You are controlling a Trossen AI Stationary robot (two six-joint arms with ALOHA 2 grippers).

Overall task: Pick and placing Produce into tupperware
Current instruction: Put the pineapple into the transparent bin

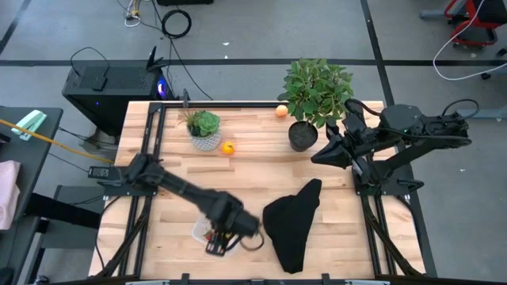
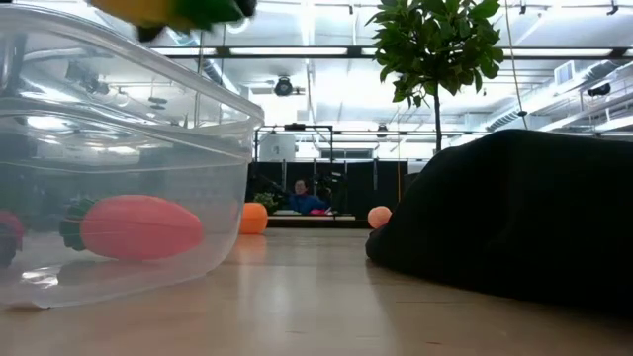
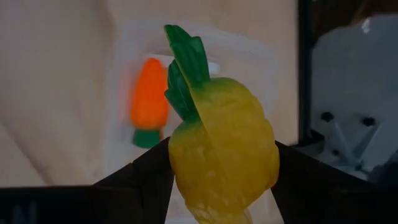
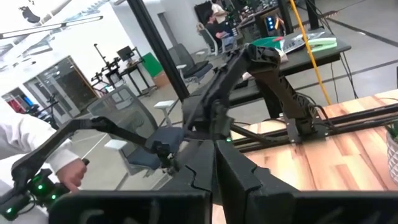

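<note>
While the left hand (image 1: pixel 220 241) hangs over the clear container (image 1: pixel 201 232) at the near left of the counter (image 1: pixel 253 158), it is clenched on a yellow toy fruit (image 3: pixel 222 155) with a green leaf top. Left wrist view shows that grip plainly; high view hides the fruit under the arm.

Count:
- 1 container. The low view shows a peach-pink piece with a green end (image 2: pixel 134 226) lying in it, and a dark red bit (image 2: pixel 8 237) at the picture edge. The wrist view shows an orange carrot-like piece (image 3: pixel 148 102) below the held fruit.
- 2 loose orange pieces on the counter: one (image 1: pixel 228 148) just beside the small potted plant (image 1: pixel 204 129), one (image 1: pixel 281 111) at the far edge left of the big potted plant (image 1: pixel 317 95). The low view shows both far off behind the container.
- 1 black cloth (image 1: pixel 291 223), right of the container.

Right hand (image 1: pixel 326 156) parked at the right side, near the big plant; fingers pressed together, grasping nothing in its wrist view. That view alone shows a person's sleeve and hand (image 4: pixel 71 174) off the counter.
</note>
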